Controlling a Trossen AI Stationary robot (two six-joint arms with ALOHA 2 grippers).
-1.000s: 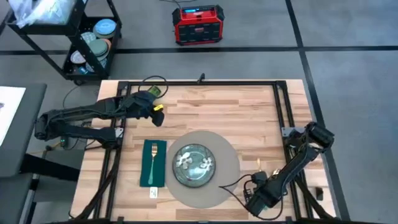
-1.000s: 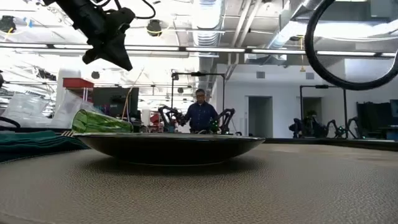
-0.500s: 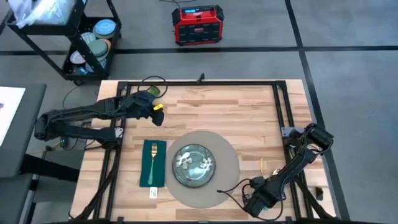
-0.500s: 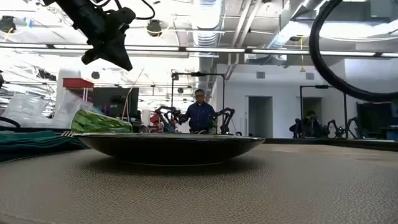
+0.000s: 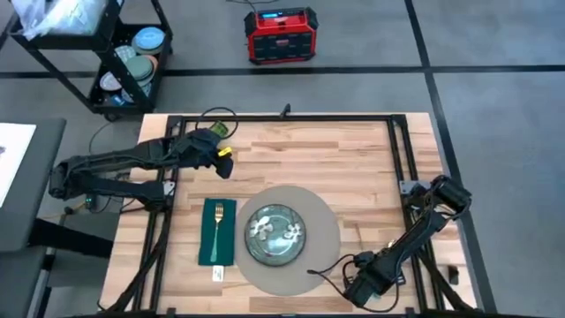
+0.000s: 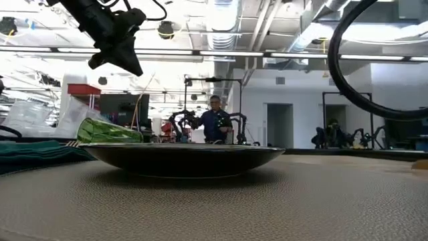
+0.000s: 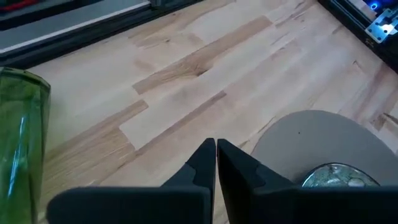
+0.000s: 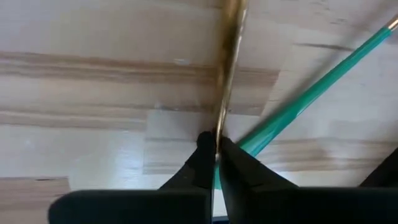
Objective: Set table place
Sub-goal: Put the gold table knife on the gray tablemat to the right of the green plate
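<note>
From above, the grey placemat [image 5: 287, 237] lies near the front edge of the table [image 5: 353, 168], carrying the floral plate [image 5: 274, 233], with a fork [image 5: 216, 228] on the green napkin [image 5: 217, 231] just left of it. The right gripper [image 5: 362, 288] sits nearer, off the mat's front right edge; the left gripper [image 5: 223, 165] waits behind the napkin.

Left wrist view: fingers [image 7: 202, 163] pressed together, empty.

Right wrist view: fingers [image 8: 230, 157] pinch a thin gold utensil [image 8: 227, 68], its long axis running straight ahead.

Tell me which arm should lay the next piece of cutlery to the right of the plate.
Right. The right gripper is shut on a thin gold utensil beside the placemat, right of the plate. The left gripper is shut and empty, across the table.
</note>
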